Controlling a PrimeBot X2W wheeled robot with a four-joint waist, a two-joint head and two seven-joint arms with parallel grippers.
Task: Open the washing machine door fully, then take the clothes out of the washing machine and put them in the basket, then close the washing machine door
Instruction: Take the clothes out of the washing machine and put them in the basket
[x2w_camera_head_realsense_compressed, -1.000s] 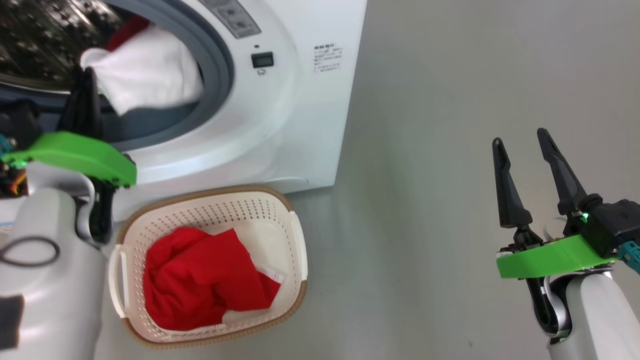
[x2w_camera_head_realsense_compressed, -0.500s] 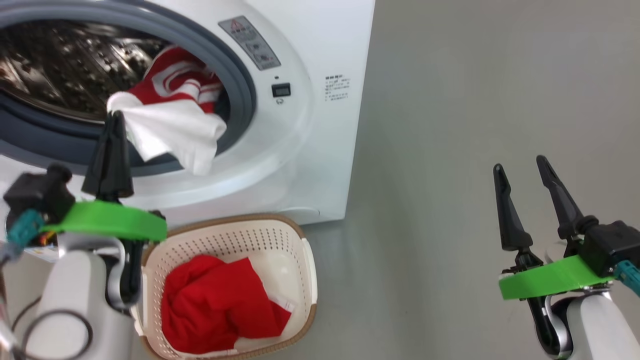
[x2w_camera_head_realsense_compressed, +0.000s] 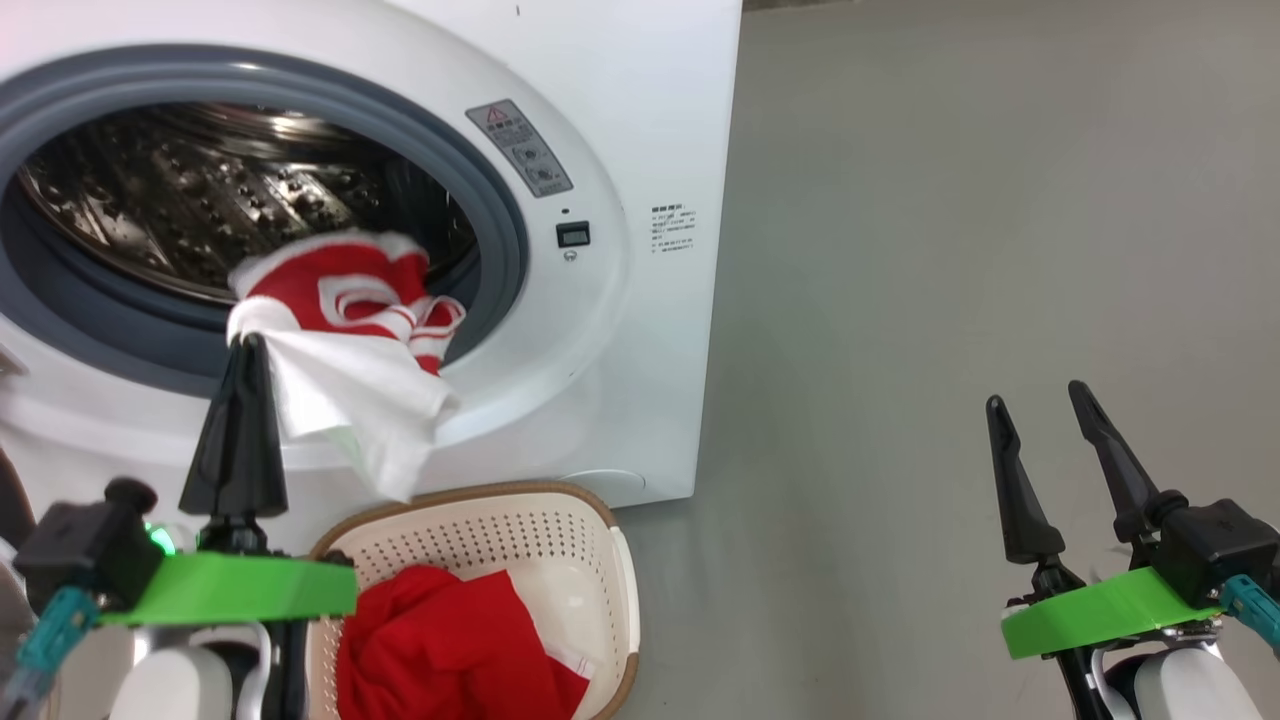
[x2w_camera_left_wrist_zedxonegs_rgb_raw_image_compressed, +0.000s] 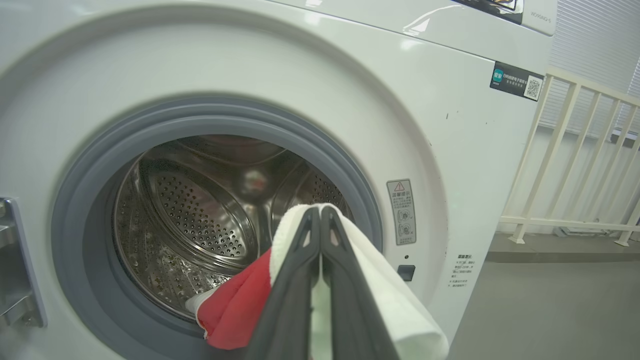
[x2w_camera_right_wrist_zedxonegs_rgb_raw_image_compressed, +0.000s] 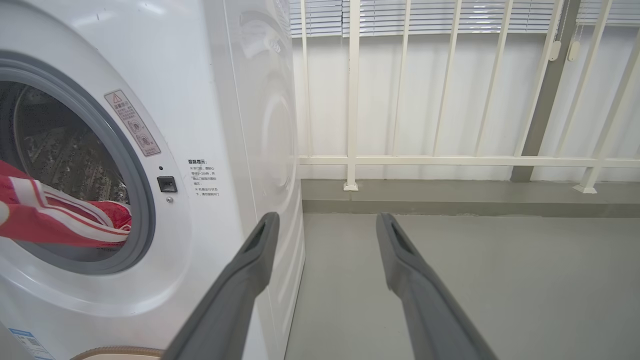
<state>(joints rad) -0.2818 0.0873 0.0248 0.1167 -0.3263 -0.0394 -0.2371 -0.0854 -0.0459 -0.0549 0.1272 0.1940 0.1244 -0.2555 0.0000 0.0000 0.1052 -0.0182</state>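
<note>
As the left claw (x2w_camera_head_realsense_compressed: 243, 345), clamped on the clothes (x2w_camera_head_realsense_compressed: 350, 330), has drawn them out toward the basket (x2w_camera_head_realsense_compressed: 600, 520), release looks next. The right claw (x2w_camera_head_realsense_compressed: 1036, 393) gapes empty.

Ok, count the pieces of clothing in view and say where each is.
2: a red-and-white bundle pinched by the left gripper at the mouth of the drum, and a red garment in the basket. The held bundle may be two pieces.

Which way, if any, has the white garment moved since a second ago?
Yes. Held by the left gripper, the white garment has come outward past the washing machine's grey ring, toward the basket.
</note>
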